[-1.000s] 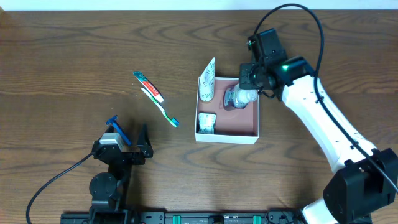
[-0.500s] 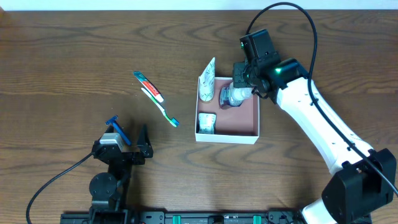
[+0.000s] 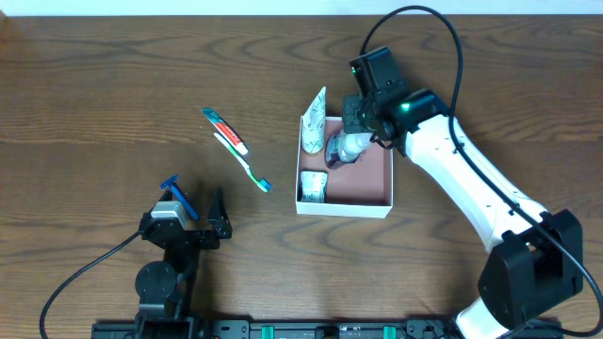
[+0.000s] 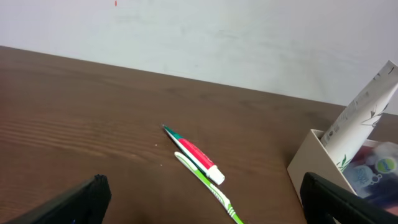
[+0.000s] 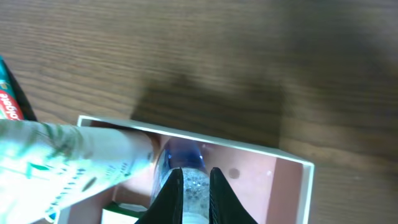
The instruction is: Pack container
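One container, open side up, apparently square-on; right hand clamps a bottle inside.

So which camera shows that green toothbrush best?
Overhead: the toothbrush lies whole beside the red-and-green tube. The left wrist view cuts off one end; the right wrist view misses it.

We see container right of centre: tube far-left inside, bottle beside it, packet near-left; toothbrush, toothpaste left on table.
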`<state>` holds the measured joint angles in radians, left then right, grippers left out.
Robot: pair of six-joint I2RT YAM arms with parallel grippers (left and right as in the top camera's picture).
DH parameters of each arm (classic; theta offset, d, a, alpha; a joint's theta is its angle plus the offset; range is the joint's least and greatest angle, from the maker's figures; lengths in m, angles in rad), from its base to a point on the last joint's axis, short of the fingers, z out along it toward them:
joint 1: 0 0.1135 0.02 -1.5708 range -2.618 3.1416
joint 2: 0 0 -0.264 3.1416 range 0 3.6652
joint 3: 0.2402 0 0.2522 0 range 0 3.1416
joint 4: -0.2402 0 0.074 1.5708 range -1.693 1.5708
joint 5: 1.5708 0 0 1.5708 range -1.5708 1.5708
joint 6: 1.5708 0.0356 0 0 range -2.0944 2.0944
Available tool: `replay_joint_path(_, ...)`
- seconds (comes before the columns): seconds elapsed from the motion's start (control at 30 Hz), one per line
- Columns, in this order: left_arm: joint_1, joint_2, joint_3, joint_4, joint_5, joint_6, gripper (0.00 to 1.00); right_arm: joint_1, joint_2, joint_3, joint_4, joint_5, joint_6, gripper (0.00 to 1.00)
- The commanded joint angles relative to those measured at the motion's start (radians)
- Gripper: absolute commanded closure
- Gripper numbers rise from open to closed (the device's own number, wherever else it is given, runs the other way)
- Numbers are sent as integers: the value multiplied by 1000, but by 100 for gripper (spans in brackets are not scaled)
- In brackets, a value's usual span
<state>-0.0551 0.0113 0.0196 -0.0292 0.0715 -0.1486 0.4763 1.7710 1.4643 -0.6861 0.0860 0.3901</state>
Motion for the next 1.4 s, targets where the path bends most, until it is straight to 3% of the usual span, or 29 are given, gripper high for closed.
replay_joint_path(0.0, -2, 0, -16, -36, 11, 17, 2, 21, 15, 30, 5, -3, 25, 94)
replay_joint_path(0.07, -2, 0, -16, -36, 11, 17, 2, 23, 15, 30, 7, -4, 25, 91)
replay_joint_path(0.23, -2, 0, -16, -36, 11, 17, 2, 23, 15, 30, 11, -4, 24, 67)
replay_joint_path(0.33, -2, 0, -16, -36, 11, 17, 2, 23, 15, 30, 11, -4, 24, 61)
replay_joint_path(0.63, -2, 0, -16, -36, 11, 17, 2, 23, 15, 32, 13, -13, 25, 58)
replay_joint_path(0.8, -2, 0, -16, -36, 11, 17, 2, 23, 15, 45, 13, -39, 25, 43)
replay_joint_path(0.97, -2, 0, -16, -36, 11, 17, 2, 23, 15, 84, 3, -100, 25, 35)
replay_joint_path(1.37, -2, 0, -16, -36, 11, 17, 2, 18, -10, 174, -189, -116, 43, 33)
